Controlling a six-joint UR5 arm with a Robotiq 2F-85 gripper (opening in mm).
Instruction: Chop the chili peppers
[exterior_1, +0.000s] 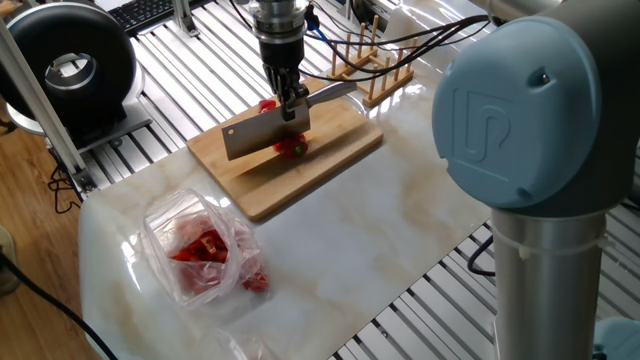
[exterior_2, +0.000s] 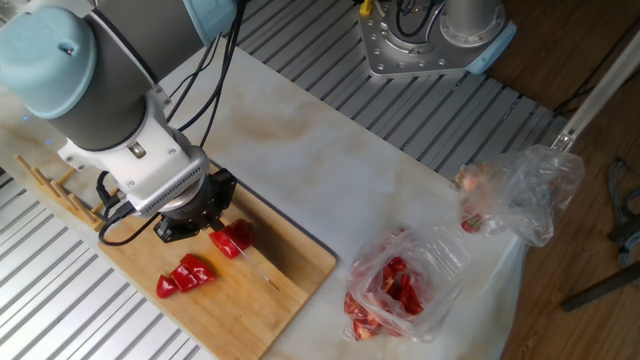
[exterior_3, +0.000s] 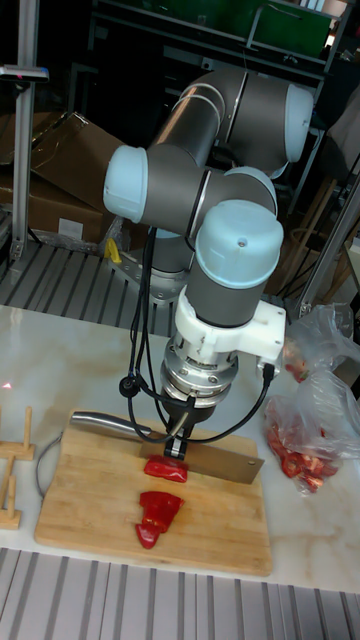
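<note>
A bamboo cutting board (exterior_1: 335, 152) lies on the marble table. My gripper (exterior_1: 288, 98) hangs over it, shut on the blade of a steel cleaver (exterior_1: 262, 135). The blade stands edge down over a red chili pepper piece (exterior_1: 292, 147). Another red piece (exterior_1: 266, 103) lies behind the gripper. The other fixed view shows two chili portions (exterior_2: 232, 238) (exterior_2: 185, 277) on the board (exterior_2: 290, 280), with the gripper hidden beneath the wrist. In the tall fixed view, the gripper (exterior_3: 180, 442) holds the cleaver (exterior_3: 225, 463) just above a chili piece (exterior_3: 165, 468), with a second piece (exterior_3: 158, 510) nearer the front.
A see-through plastic bag with red pieces (exterior_1: 205, 250) (exterior_2: 400, 285) lies on the marble beside the board. A second crumpled bag (exterior_2: 520, 190) sits near the table edge. A wooden peg rack (exterior_1: 375, 70) stands behind the board. A black round device (exterior_1: 70, 65) is off the table.
</note>
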